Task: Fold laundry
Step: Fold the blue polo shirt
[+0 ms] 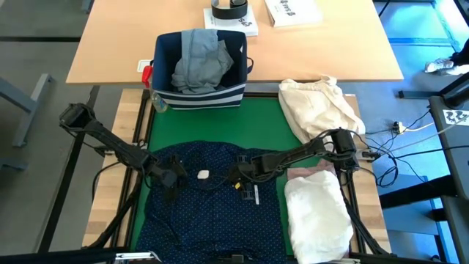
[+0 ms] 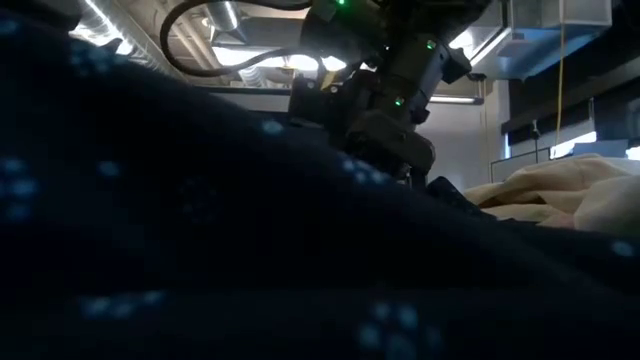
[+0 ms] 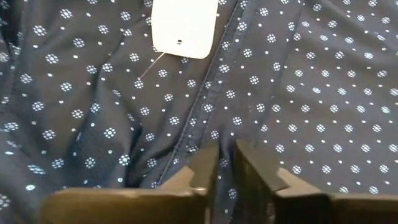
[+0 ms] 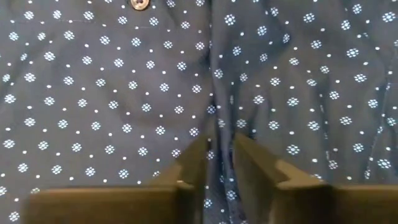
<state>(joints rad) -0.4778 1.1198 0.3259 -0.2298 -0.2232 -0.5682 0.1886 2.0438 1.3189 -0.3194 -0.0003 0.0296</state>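
i have the navy white-dotted shirt (image 1: 212,202) lying on the green mat (image 1: 212,128), near edge, so its upper part can be drawn out toward the bin. my left gripper (image 3: 225,163) and right gripper (image 4: 219,155) sit low on it, either side of the white paper tag (image 1: 204,174), fingers nearly together, each pinching a ridge of the fabric.

Robotics lab or test workshop, green-matted desk (image 1: 264,125) in a black metal frame, loose cables (image 1: 410,130) on grey floor, exposed ceiling ducts (image 2: 215,25) and strip lights, fiducial marker sheet (image 1: 458,116) nearby
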